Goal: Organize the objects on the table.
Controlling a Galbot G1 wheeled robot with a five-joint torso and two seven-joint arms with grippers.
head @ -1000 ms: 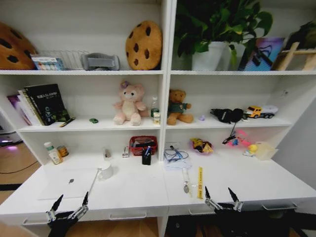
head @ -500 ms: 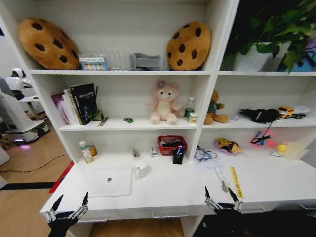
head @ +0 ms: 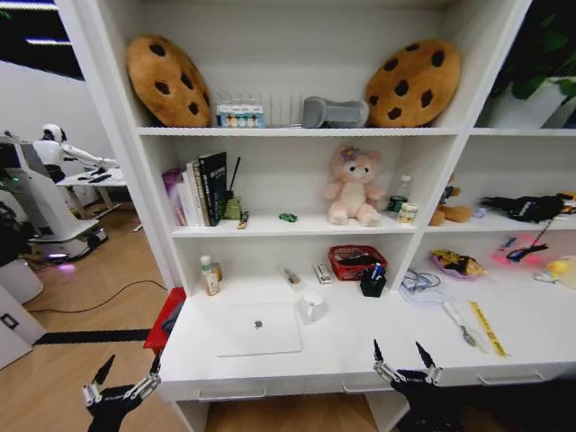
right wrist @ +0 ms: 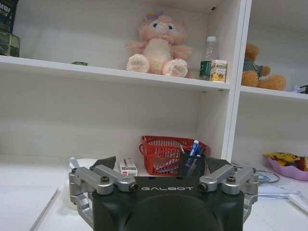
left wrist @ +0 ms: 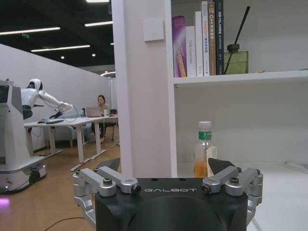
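Your left hand hangs spread and empty past the surface's left front corner, over bare floor. Your right hand is spread too, at the front edge. Its wrist view shows blue pens upright in a black cup beside the red basket. The head view shows the shut silver laptop lying flat near the left, with open room before it.

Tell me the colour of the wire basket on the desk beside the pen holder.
Red. The small wire basket shows best in the right wrist view, on the white desk.
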